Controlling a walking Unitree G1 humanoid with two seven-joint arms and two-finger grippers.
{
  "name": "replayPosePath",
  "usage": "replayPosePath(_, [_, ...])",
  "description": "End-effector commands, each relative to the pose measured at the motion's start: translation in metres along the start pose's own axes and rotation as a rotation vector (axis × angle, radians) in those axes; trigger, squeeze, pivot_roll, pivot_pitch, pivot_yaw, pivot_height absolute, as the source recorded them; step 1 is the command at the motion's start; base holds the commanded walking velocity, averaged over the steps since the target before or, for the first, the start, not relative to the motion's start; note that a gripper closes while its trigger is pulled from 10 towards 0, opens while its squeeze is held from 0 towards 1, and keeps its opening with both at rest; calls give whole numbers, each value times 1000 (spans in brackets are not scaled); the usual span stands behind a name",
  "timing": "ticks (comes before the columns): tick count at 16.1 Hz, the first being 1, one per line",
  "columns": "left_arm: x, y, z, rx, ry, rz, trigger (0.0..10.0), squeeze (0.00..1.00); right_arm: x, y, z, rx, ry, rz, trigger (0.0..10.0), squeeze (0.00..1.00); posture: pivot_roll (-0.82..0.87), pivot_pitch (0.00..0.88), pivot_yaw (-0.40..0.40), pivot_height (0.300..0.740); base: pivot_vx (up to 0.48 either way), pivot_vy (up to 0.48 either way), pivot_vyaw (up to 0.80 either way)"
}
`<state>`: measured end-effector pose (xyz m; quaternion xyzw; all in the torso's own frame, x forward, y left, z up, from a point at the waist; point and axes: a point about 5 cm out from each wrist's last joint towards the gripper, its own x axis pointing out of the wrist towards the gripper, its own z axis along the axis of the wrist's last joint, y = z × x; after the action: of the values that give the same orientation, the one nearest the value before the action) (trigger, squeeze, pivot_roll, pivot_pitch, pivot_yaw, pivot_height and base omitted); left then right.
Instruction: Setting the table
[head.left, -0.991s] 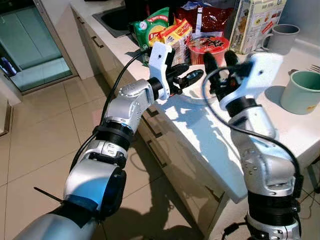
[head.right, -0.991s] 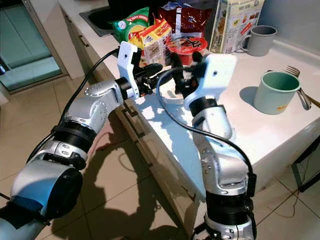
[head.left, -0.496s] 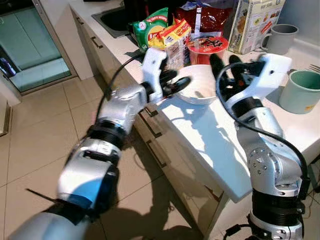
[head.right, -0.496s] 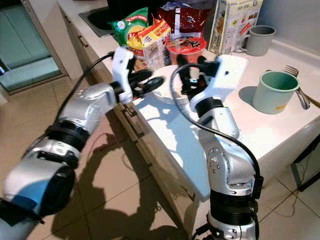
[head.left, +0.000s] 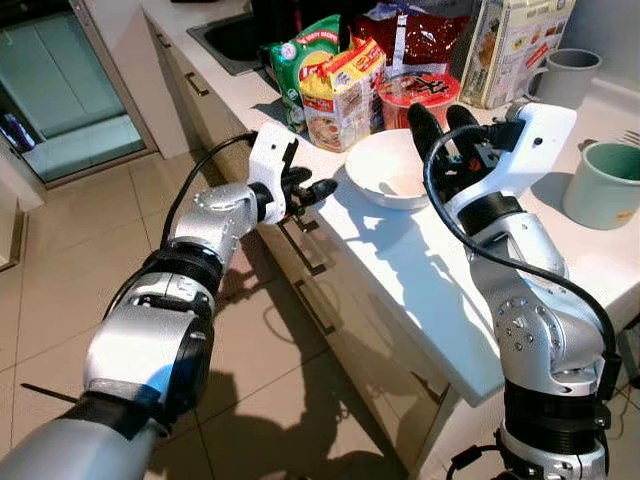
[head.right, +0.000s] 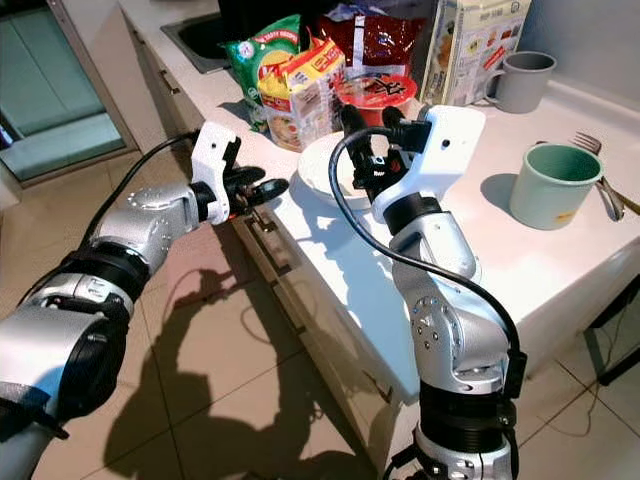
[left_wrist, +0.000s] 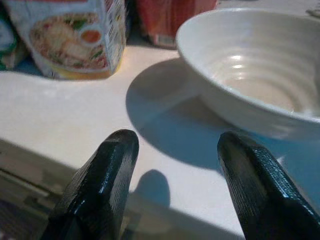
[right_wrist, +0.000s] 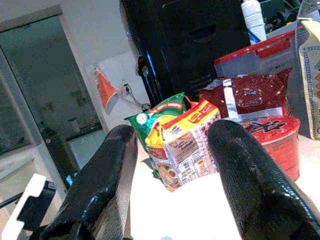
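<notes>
A white kitchen counter runs away from the robot, with cabinet drawers below its front edge and a tiled floor beside it. A white ceramic bowl sits upright on the counter near that edge, empty.

The left gripper hovers at the counter's edge, just beside the bowl and not touching it. Its two black fingers are spread apart with nothing between them, pointing toward the bowl's side.

The right gripper is raised above the counter at the bowl's right side, fingers parted and empty, aimed toward the groceries.

Behind the bowl stand a yellow instant noodle pack, a green snack bag, a red-lidded noodle cup, a dark red packet and a tall printed carton.

Farther to the right on the counter are a grey mug and a green mug, well apart from the bowl. A fork lies beside the green mug.
</notes>
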<state>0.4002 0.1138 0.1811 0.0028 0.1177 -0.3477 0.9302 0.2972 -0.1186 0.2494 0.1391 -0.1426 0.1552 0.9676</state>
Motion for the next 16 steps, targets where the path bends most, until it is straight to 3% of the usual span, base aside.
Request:
replayPosePath(1, [-4,6,11,16,3,7,10000,0,-1,6,1,-1,0,30,10000,0,-41,0,137,740,0,0,0])
replayPosePath(10, [-4,6,11,-18,19,-11,10000,0,-2,7,-3,-7,21,34,10000,0,-37,0,138,740,0,0,0])
replayPosePath(12, [-6,9,9,-11,32,-6,10000,0,-5,-3,-10,67,66,-32,10000,0,-37,0,140,740,0,0,0])
replayPosePath(15, [-7,10,4,2,55,3,10000,0,-9,-12,-3,125,79,-37,10000,0,-39,0,139,740,0,0,0])
replayPosePath(16, [-9,13,0,-1,62,22,10000,0,-17,-18,-1,103,104,-15,10000,0,-41,0,138,740,0,0,0])
